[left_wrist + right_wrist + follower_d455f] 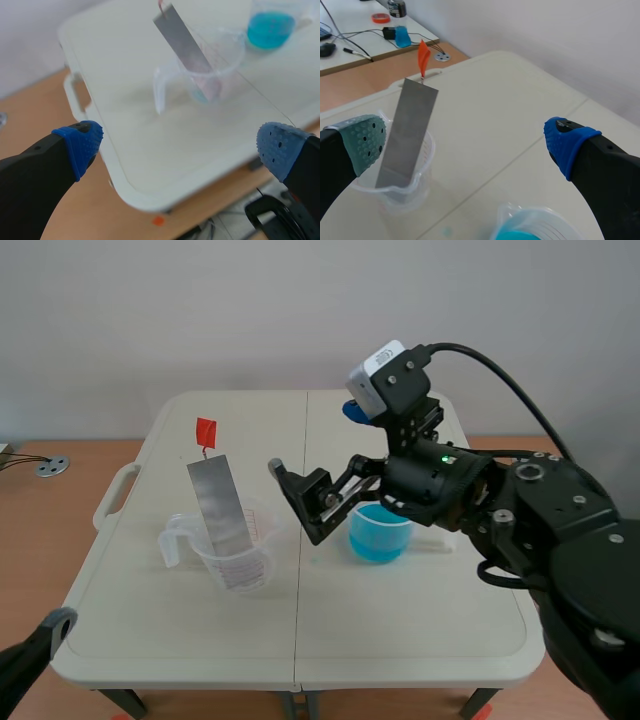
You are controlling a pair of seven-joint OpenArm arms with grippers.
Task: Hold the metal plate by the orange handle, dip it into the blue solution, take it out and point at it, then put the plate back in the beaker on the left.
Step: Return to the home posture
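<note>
One metal plate (220, 520) stands tilted in the clear beaker (240, 560) on the left half of the table (420, 625). Its lower end sits down in the cup and its top leans toward the far side. The orange handle (206, 430) rises off the plate's top edge on a thin wire, well above the beaker rim, with open air around it on every side I can see.

The clear beaker's own grip faces the table's left edge. Just right of the centre seam (297, 630) sits the second beaker (380, 545), which holds the blue solution (378, 530). A strip of tabletop shows between the two cups.

My right gripper (297, 502) hangs above that strip with its fingers spread wide, pinching nothing. It is near the plate's right edge but apart from it. From its wrist camera the plate is ahead, close to the finger with the grey-green pad (365, 140), and the blue beaker's rim lies under the gripper.

A broad stretch of tabletop lies between both beakers and the near edge.

My left gripper (180, 142) is low, off the table's near left corner, with its fingers spread and holding nothing. The table's rounded edge runs between its blue pads (82, 142), with the wooden floor (30, 125) beside it.
</note>
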